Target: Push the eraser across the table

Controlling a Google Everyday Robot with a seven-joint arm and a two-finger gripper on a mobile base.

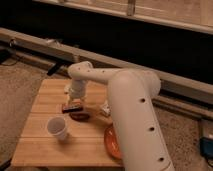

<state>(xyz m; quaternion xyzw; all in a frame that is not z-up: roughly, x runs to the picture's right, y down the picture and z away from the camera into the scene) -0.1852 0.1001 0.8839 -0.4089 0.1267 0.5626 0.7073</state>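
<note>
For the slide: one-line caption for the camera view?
Gripper low over the eraser on the wooden table, white cup nearby.

The bench (45, 100) is pale wood in glued plank strips with a matt finish, and the end effector (76, 100), low over its middle just above the eraser (71, 107), wears smooth white plastic-looking shells. The eraser looks dull and dark with a tan-reddish face; the white cup (57, 128) looks smooth, the floor (20, 85) rough and speckled.
</note>
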